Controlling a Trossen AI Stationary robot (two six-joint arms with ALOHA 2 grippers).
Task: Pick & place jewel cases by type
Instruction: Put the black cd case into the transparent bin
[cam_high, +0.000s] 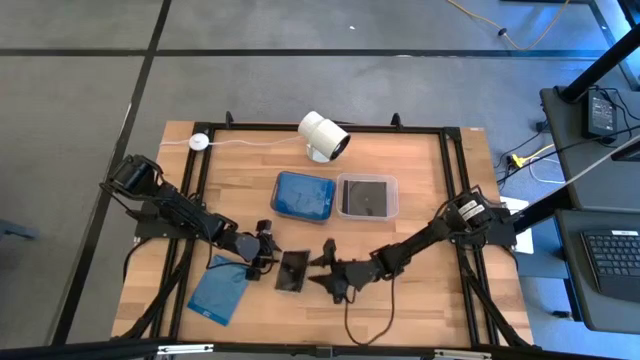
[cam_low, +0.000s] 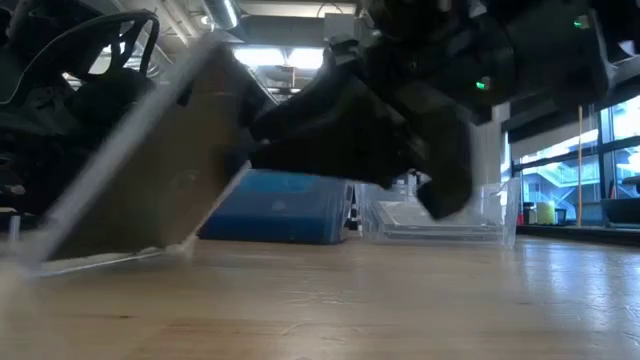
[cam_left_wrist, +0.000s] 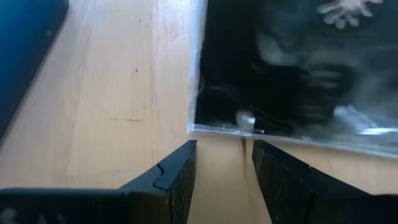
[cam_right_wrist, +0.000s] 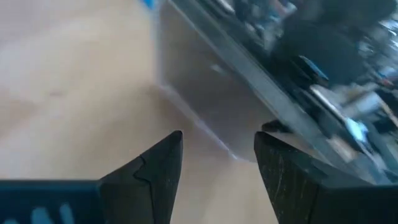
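A dark jewel case (cam_high: 292, 270) sits between my two grippers near the table's front. In the low view it stands tilted (cam_low: 140, 170), with its left edge (cam_low: 40, 260) on the table and its right edge raised. My left gripper (cam_high: 266, 256) is open just left of it. The case's near edge (cam_left_wrist: 249, 127) lies a little ahead of the fingertips, which do not touch it. My right gripper (cam_high: 326, 272) is open at the case's raised right side. A blue jewel case (cam_high: 218, 293) lies flat at the near left. My right gripper, open and nearly level, comes from the table's right. One finger (cam_right_wrist: 280, 149) lies against the dark case's raised right edge (cam_right_wrist: 249, 134). Whether the finger reaches under that edge I cannot tell. The case leans tilted, its left edge on the table.
A blue tub (cam_high: 303, 195) and a clear tub (cam_high: 367, 196) holding a dark case stand side by side behind the grippers. A white cylindrical camera (cam_high: 323, 135) sits at the far edge. Bare wood shows at the near right (cam_high: 440, 300).
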